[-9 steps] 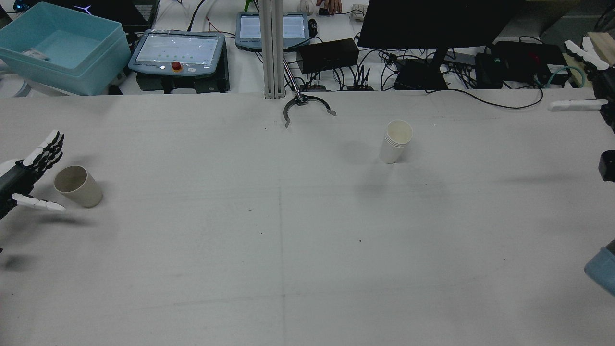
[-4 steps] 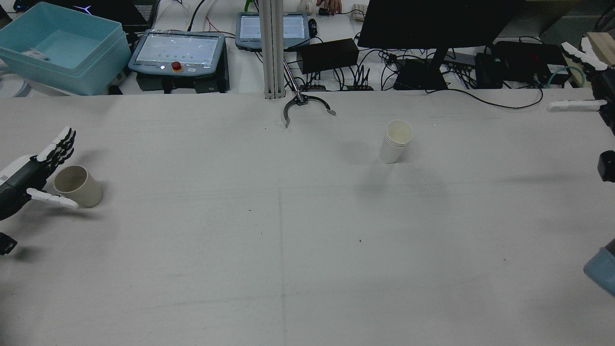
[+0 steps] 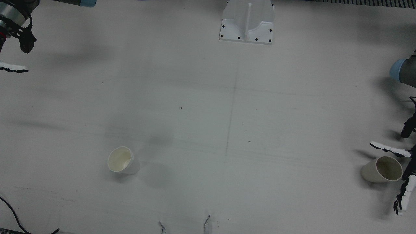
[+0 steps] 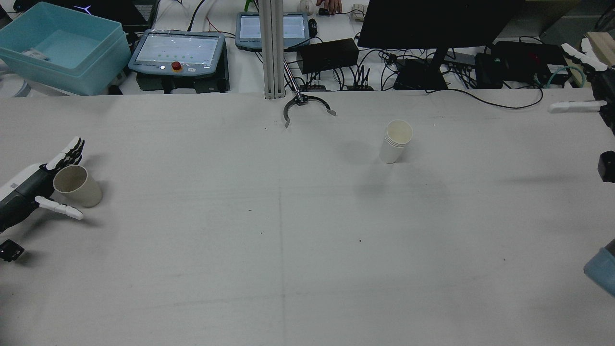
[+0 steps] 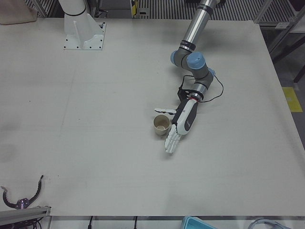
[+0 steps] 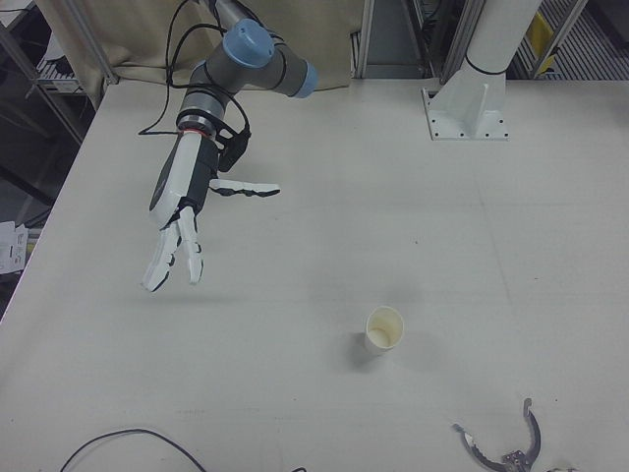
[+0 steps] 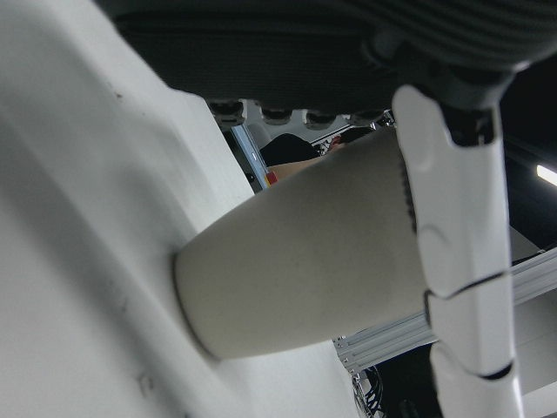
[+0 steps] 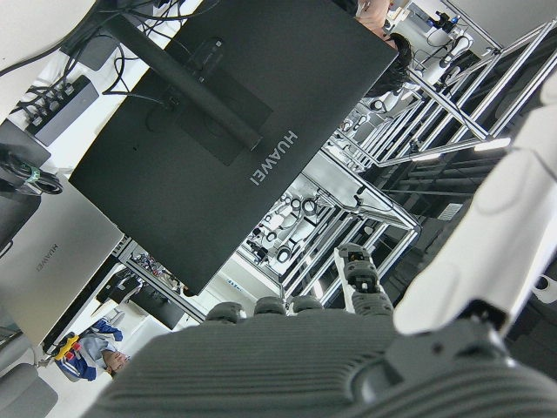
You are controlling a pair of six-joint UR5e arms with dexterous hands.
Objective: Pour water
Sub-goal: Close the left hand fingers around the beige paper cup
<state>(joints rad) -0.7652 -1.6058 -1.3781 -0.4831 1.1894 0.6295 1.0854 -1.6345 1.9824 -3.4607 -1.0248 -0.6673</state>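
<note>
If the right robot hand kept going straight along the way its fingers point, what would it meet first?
Probably nothing: the right robot hand points toward the operators' edge of the table, and the white cup stands well off to the side. Its height above the table is unclear.

Six cameras around one white table.
The rear view looks forward and down; the front view looks nearly straight down. Two corner views each take one half. Hand cameras sit very close. Rear and front views share both cups.
</note>
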